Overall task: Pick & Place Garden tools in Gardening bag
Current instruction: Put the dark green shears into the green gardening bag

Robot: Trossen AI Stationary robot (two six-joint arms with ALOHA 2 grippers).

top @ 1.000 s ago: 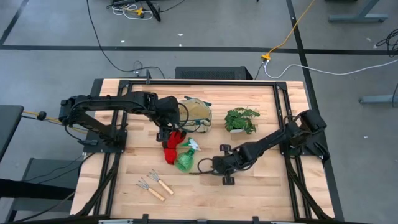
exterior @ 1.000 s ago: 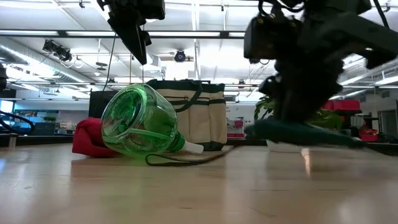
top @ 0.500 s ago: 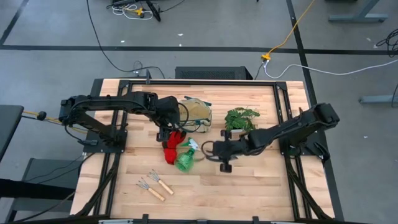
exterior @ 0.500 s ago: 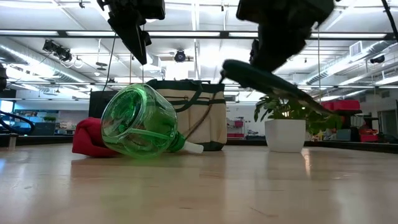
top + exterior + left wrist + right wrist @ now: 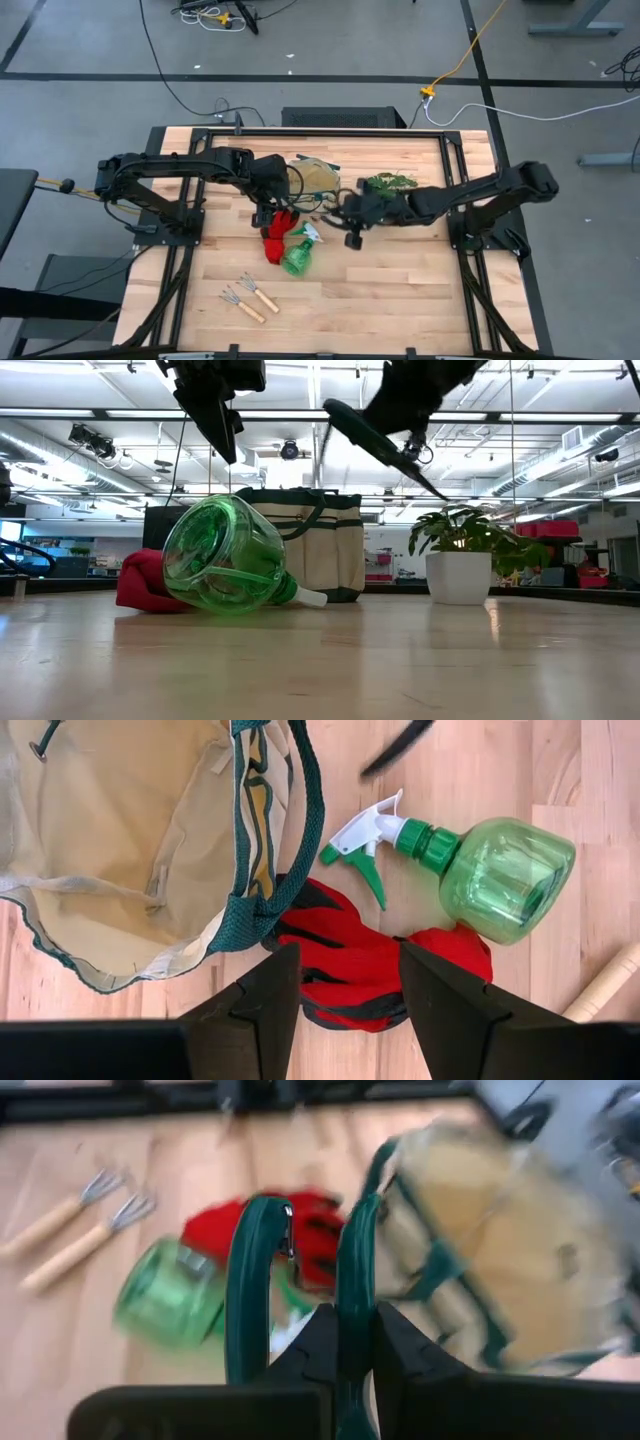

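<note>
Since 1 second ago, the right gripper (image 5: 345, 212) has lifted from the desk (image 5: 400, 300) front-centre and swung toward the gardening bag (image 5: 318, 178), carrying the pruning shears (image 5: 300, 1270). It is clenched on 1 green handle of the shears; the tool hangs in the air just beside the bag's open mouth, above the spray bottle (image 5: 298, 256). Whether the blades already overlap the bag rim is hard to judge from the high view.

The left gripper (image 5: 340, 990) hovers with its jaws parted and empty, directly over the red gloves (image 5: 370, 965), with the bag mouth just beside it.

Risks from here:
1. The shears are held by 1 handle only, so the free handle may swing and snag the bag's green strap, tipping or dragging the soft bag.
2. A release short of the opening would drop the shears onto the spray bottle or gloves.
3. Both arms work close together at the bag; contact between them is possible.

The 2 mini rakes (image 5: 246, 295) lie side by side, near the desk front.
</note>
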